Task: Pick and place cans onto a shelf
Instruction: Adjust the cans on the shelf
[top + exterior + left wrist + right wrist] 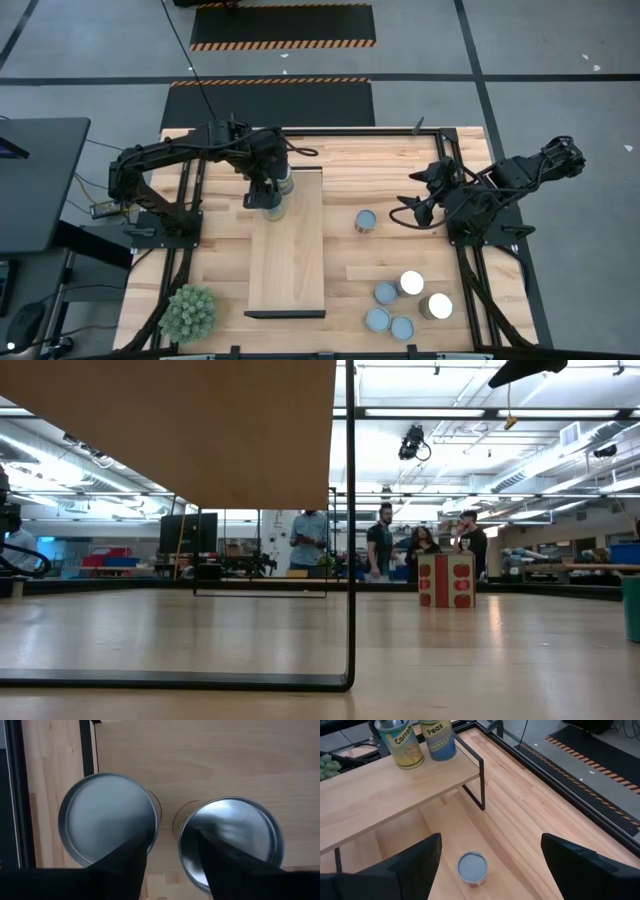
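Table [350,165]: shelf [287,265] mid-table, long open run toward plant [189,311]. Two cans at shelf's far end: carrots can [399,742] and peas can [438,738], side by side near the corner post. Left gripper [266,192] above them, fingers [122,865] parted around the gap between both tops; holding nothing, seemingly just released. Next by judgement: lift straight up, avoid clipping either rim. Right gripper [487,870] wide open to the right of lone can [472,868]. Five cans [405,302] wait near right front.
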`<state>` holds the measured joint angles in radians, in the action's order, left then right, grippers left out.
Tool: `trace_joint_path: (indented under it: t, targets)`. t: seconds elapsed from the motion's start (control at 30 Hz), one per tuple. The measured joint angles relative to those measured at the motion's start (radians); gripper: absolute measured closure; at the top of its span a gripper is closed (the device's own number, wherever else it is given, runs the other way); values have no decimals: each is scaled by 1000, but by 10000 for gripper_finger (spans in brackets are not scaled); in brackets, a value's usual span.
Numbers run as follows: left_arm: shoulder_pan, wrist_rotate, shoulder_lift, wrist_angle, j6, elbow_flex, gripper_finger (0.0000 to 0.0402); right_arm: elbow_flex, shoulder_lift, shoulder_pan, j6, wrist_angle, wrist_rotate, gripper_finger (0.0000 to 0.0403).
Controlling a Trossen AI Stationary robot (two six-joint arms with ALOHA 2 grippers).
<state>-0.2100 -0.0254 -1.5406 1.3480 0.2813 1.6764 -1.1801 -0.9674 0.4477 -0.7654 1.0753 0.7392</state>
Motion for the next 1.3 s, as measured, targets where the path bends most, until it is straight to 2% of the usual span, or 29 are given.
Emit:
trace_joint_path:
  t: [0.53, 1.3]
  targets:
    - [0, 4, 0, 2, -8, -1, 258, 0, -15, 0, 10, -5, -7, 54]
    - [-4, 34, -2, 10, -138, -2, 260, 0, -14, 0, 10, -5, -10, 54]
